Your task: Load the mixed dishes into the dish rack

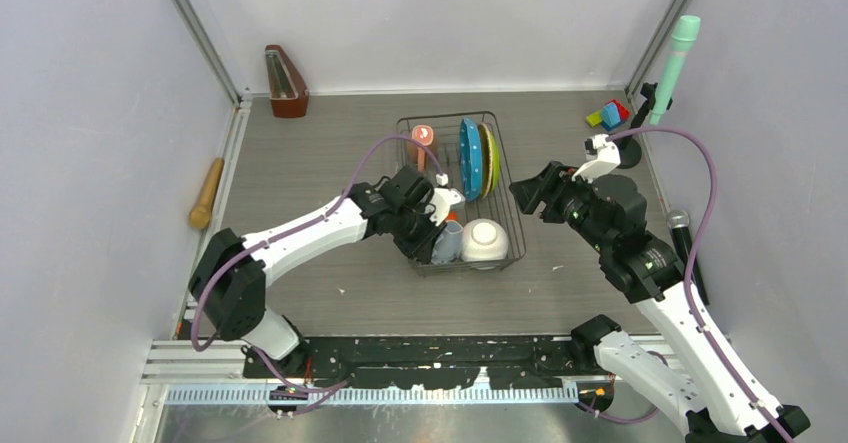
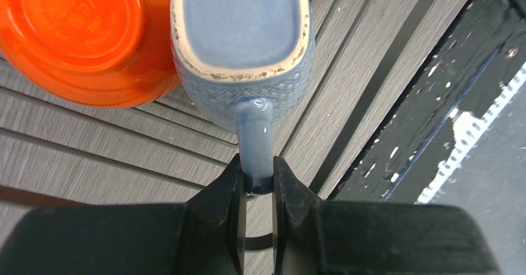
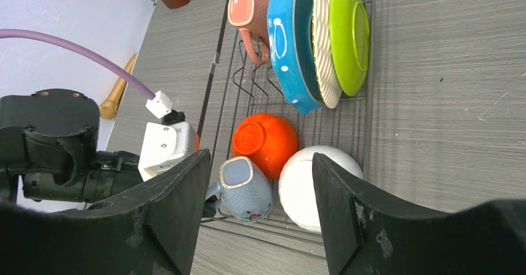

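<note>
The dark wire dish rack (image 1: 508, 178) holds the blue-rimmed plate (image 1: 468, 158) and lime-green plate (image 1: 489, 158) upright, the pink mug (image 1: 423, 140) at its far left, and the white bowl (image 1: 484, 240) upside down at its near end. My left gripper (image 1: 437, 225) is shut on the handle of the grey-blue mug (image 2: 242, 45), held upside down in the rack beside the upturned orange bowl (image 2: 80, 36). My right gripper (image 1: 527, 191) is open and empty, just right of the rack. In the right wrist view show the mug (image 3: 243, 190), orange bowl (image 3: 265, 142), white bowl (image 3: 304, 185) and plates (image 3: 347, 36).
A wooden rolling pin (image 1: 206, 193) lies by the left wall. A brown metronome (image 1: 285, 83) stands at the back left. Coloured toy blocks (image 1: 609, 115) and a green-handled tool (image 1: 675, 63) are at the back right. A black microphone (image 1: 682, 231) lies along the right wall.
</note>
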Controlling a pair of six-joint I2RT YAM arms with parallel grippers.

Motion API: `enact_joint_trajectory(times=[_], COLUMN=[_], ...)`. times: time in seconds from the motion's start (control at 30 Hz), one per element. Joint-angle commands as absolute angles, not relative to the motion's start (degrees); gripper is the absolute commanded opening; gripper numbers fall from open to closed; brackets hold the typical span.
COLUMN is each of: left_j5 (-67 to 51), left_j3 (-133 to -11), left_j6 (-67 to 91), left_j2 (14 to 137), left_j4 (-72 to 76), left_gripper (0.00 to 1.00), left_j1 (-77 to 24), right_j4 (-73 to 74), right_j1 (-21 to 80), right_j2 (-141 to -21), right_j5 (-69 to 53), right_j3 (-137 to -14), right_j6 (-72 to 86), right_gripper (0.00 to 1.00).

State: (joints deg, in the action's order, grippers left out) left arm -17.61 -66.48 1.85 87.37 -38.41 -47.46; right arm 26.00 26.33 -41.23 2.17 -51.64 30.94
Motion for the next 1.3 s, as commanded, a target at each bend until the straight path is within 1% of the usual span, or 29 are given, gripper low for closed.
enact_joint_trajectory(times=[0.0, 0.07, 0.17, 0.2, 0.23, 0.3, 0.33, 0.37, 0.5, 0.67, 0.77, 0.83, 0.93, 1.0, 1.03, 1.07, 1.1, 1.13, 1.2, 1.23, 1.27], left_j5=[-17.3, -14.3, -13.4, -13.6, -13.9, -14.7, -15.0, -14.9, -14.7, -14.7, -15.9, -16.4, -13.3, -8.3, -5.7, -3.5, -1.2, 2.2, 8.1, 10.2, 11.7], left_j3=[-68.3, -67.8, -65.6, -64.6, -63.9, -62.8, -62.5, -62.4, -63.0, -65.1, -66.7, -67.2, -65.7, -65.2, -65.1, -65.3, -65.7, -66.1, -65.7, -65.1, -64.3], left_j6=[-5.9, -6.2, -6.7, -6.9, -7.1, -7.7, -7.9, -7.7, -7.8, -7.3, -4.7, -2.4, 1.4, 3.1, 4.1, 4.9, 5.6, 6.4, 7.4, 8.5, 10.0], left_j2=[87.7, 87.8, 86.7, 86.2, 85.7, 84.7, 84.3, 83.9, 83.4, 82.0, 80.1, 78.2, 73.7, 71.2, 70.3, 69.4, 68.7, 68.1, 66.9, 66.1, 65.2], left_j4=[-34.9, -33.6, -29.2, -27.4, -26.8, -25.9, -25.9, -26.2, -28.8, -31.7, -32.0, -30.7, -27.0, -26.2, -26.3, -26.8, -27.6, -28.8, -29.7, -29.8, -29.8], left_gripper=[0.00, 0.00, 0.01, 0.05, 0.11, 0.30, 0.35, 0.40, 0.52, 0.55, 0.55, 0.57, 0.64, 0.77, 0.81, 0.83, 0.84, 0.84, 0.85, 0.86, 0.87], left_j1=[-47.5, -47.5, -47.5, -47.5, -47.6, -47.6, -47.6, -47.6, -47.6, -47.6, -47.6, -47.6, -47.6, -47.6, -47.4, -47.3, -47.1, -46.9, -46.1, -45.2, -43.8], right_j4=[24.8, 24.8, 24.6, 24.5, 24.5, 24.4, 24.5, 24.4, 24.2, 23.4, 24.0, 24.9, 25.7, 27.1, 28.8, 29.6, 30.0, 29.7, 28.9, 28.6, 28.1], right_j1=[26.6, 26.5, 26.5, 26.6, 26.6, 26.6, 26.6, 26.6, 26.5, 26.5, 26.6, 26.6, 26.6, 26.5, 26.6, 26.6, 26.6, 26.6, 26.6, 26.6, 26.5], right_j2=[-40.2, -39.7, -39.3, -39.3, -39.4, -39.7, -39.9, -39.9, -40.4, -41.3, -42.7, -43.4, -43.9, -44.6, -45.4, -45.7, -46.3, -46.4, -45.4, -45.0, -43.9], right_j5=[1.1, 0.9, 0.9, 0.8, 0.9, -1.0, -1.1, -1.3, -1.4, -2.2, -2.6, -1.7, 2.9, 8.1, 10.1, 15.4, 16.4, 18.7, 24.5, 29.4, 31.6], right_j3=[-52.3, -51.8, -51.1, -51.0, -50.9, -51.0, -51.1, -51.2, -51.2, -51.0, -51.4, -52.0, -52.3, -52.7, -53.0, -52.9, -52.2, -51.7, -50.3, -49.3, -48.7], right_j6=[31.1, 31.6, 31.8, 31.9, 31.9, 31.8, 31.7, 31.7, 31.7, 32.4, 32.6, 32.5, 32.7, 32.7, 32.5, 31.4, 30.6, 28.4, 27.5, 28.2, 28.2], right_gripper=[0.67, 0.67, 0.67, 0.67, 0.67, 0.67, 0.67, 0.67, 0.67, 0.67, 0.67, 0.67, 0.67, 0.68, 0.69, 0.71, 0.73, 0.79, 0.87, 0.89, 0.91])
